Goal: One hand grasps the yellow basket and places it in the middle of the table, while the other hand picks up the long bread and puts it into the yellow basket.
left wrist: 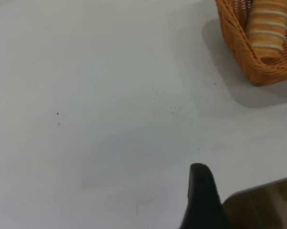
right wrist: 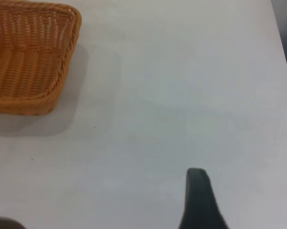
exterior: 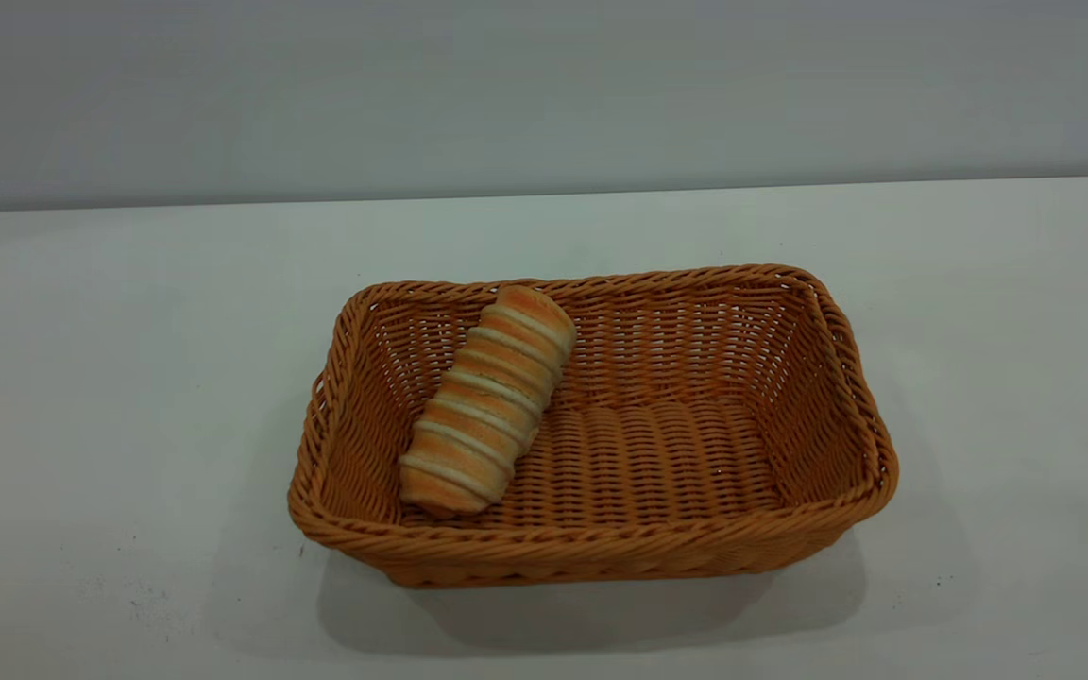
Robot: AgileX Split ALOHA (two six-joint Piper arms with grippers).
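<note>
Exterior: yellow basket (exterior: 695, 529) mid table (exterior: 110, 378), long bread (exterior: 487, 401) inside, leaning on far wall.
Left wrist: my left hand (left wrist: 203, 200) over bare table, grip unreadable.
Right wrist: my right hand (right wrist: 199, 200) likewise, well apart from basket.

Rectangular woven wicker basket (exterior: 818, 378): orange-tan throughout, open-weave sloped sides, braided rim, ribbed crosswise weave on floor. Oblong ridged bread roll (exterior: 487, 401): golden-orange bands alternating with cream stripes, crosswise, spiral-like; ends orange. Flat plain white desk (exterior: 110, 378): uniform white, few tiny dark specks near front left; grey shadow under basket. Wall behind: plain pale grey. Black finger of left gripper (left wrist: 200, 198): solid matt black, no markings. Black finger of right gripper (right wrist: 198, 200): same solid black.
</note>
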